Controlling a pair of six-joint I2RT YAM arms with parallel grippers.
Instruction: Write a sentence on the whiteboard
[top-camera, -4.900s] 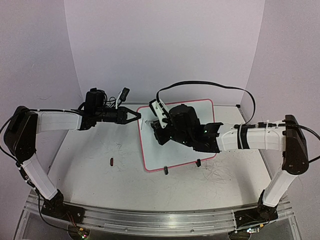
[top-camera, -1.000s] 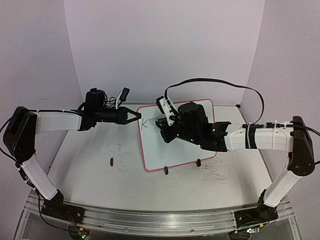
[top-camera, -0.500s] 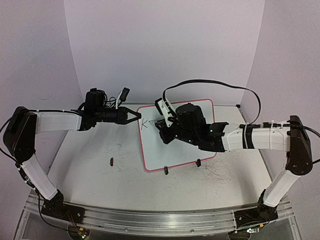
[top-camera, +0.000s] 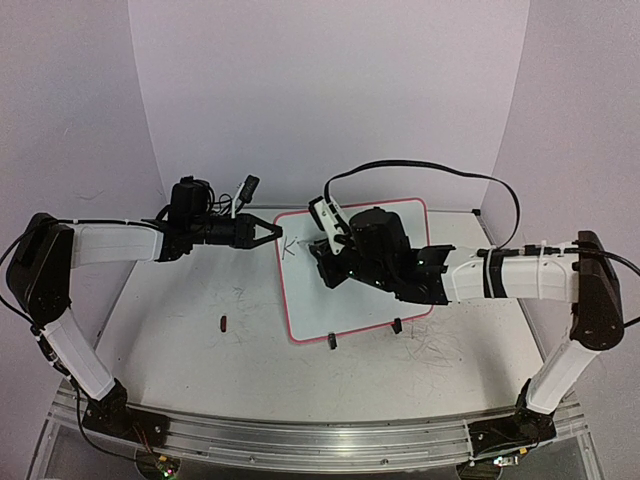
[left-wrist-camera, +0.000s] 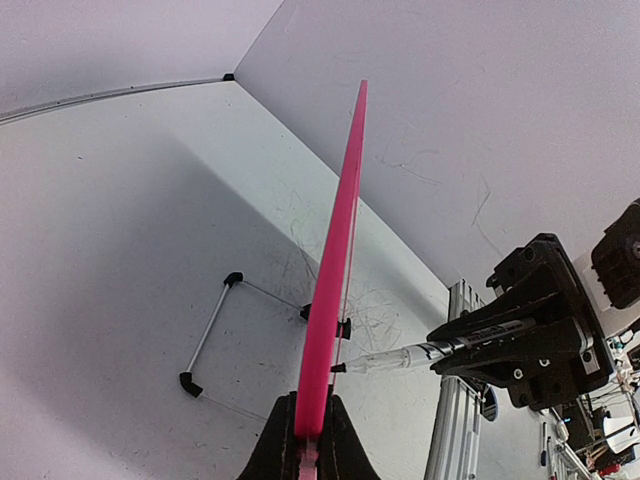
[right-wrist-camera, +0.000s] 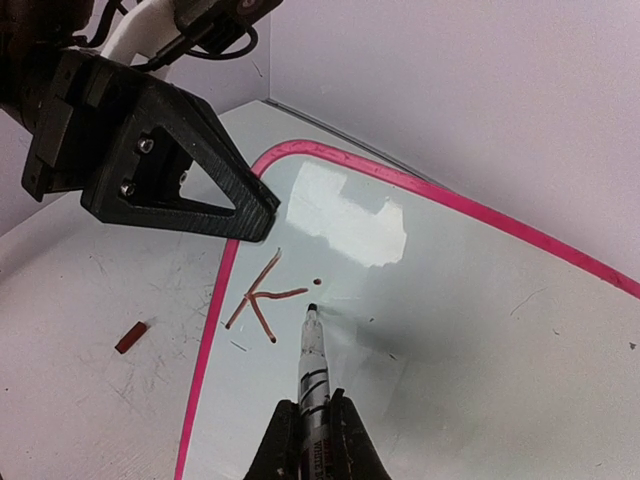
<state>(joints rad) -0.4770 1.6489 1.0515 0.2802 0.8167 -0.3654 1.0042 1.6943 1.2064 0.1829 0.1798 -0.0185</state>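
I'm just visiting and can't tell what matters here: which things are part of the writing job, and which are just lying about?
In the job: whiteboard, its edge clamped by the left gripper; marker in the right gripper; the letter K written so far.
Lying about: small red piece on the table beside the board.

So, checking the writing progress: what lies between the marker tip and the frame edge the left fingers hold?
Only a handwritten K on the whiteboard; the right wrist view shows it best.
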